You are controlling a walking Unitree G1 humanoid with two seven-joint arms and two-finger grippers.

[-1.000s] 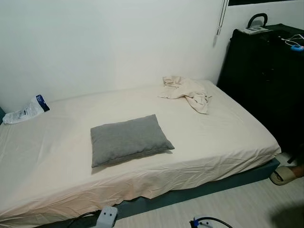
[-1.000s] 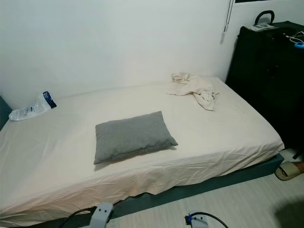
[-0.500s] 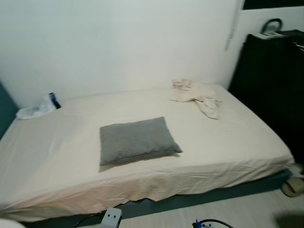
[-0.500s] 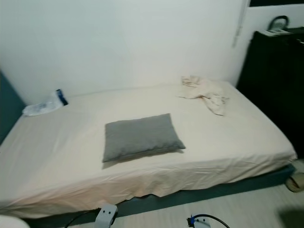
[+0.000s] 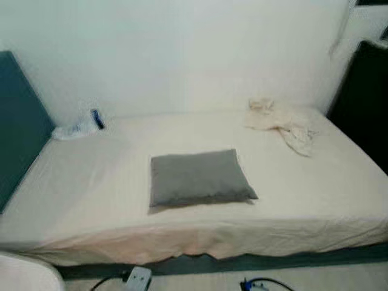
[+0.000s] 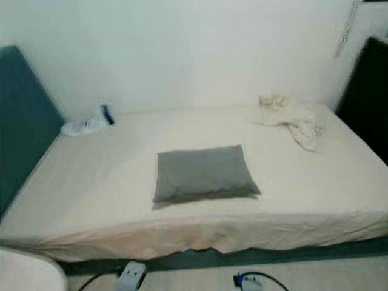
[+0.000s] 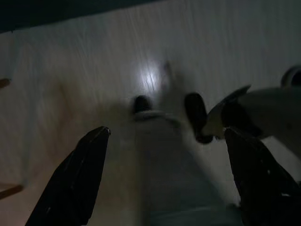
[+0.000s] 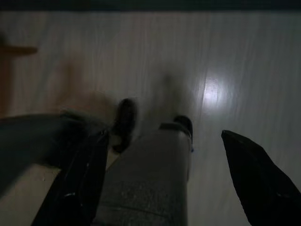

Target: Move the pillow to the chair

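Observation:
A grey rectangular pillow [image 5: 199, 177] lies flat near the middle of a bed with a cream sheet [image 5: 91, 200], a little toward its front edge. My left gripper [image 7: 169, 183] hangs open over the pale floor, its two black fingers [image 7: 75, 179] spread wide. My right gripper [image 8: 169, 179] also hangs open above the floor, far from the pillow. Both wrist views are dim and blurred, with my own leg and feet below.
A crumpled cream cloth [image 5: 282, 121] lies at the bed's far right. A clear plastic bag [image 5: 79, 126] rests by the teal headboard [image 5: 18, 127] on the left. Dark furniture [image 5: 367, 103] stands at the right. A white rounded edge [image 5: 24, 273] shows lower left, cables [image 5: 257, 284] on my own arms.
The whole picture has slid to the right, so my camera has turned left: the teal headboard has come into view and the dark furniture has nearly left it. The pillow lies as before.

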